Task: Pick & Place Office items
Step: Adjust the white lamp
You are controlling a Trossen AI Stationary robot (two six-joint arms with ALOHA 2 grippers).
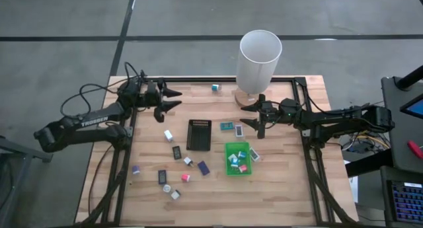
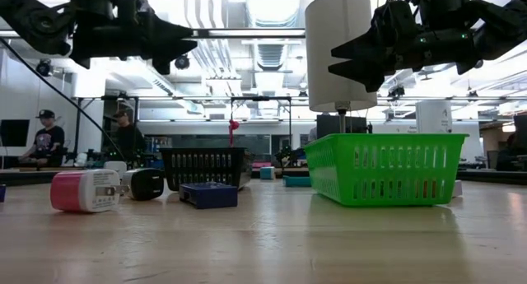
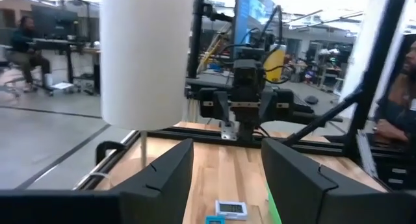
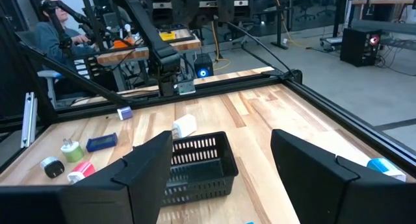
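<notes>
The right gripper [image 1: 254, 117] hung above the table with its jaws apart and nothing between them, just right of the centre of the board beside the base of the tall white cylinder [image 1: 259, 59]. The left gripper [image 1: 173, 100] waited at the far-left part of the table, also raised, jaws parted and empty.

The right arm was holding still, not reaching for a piece. To pick one up well, the gripper should come down vertically over a single piece, with the fingers straddling its short sides and clear of neighbours — the pieces are small, and a slanted approach would likely push one away rather than seat it. The jaws should close only once the tips are level with the table. The lift should then clear the wall of the green tray [image 1: 229, 149] before any sideways travel.

The office items [image 1: 170, 176] lay scattered on the wood. The nearest candidates — a teal packet [image 1: 225, 127] and a white piece [image 1: 238, 129] — sat just beside and below the right gripper, between it and the black ribbed tray [image 1: 199, 135]. Several pieces were already inside the green tray. The larger remainder lay well apart from the right gripper, on the left half of the table nearer the front edge. One teal piece [image 1: 215, 87] sat alone by the far edge.
</notes>
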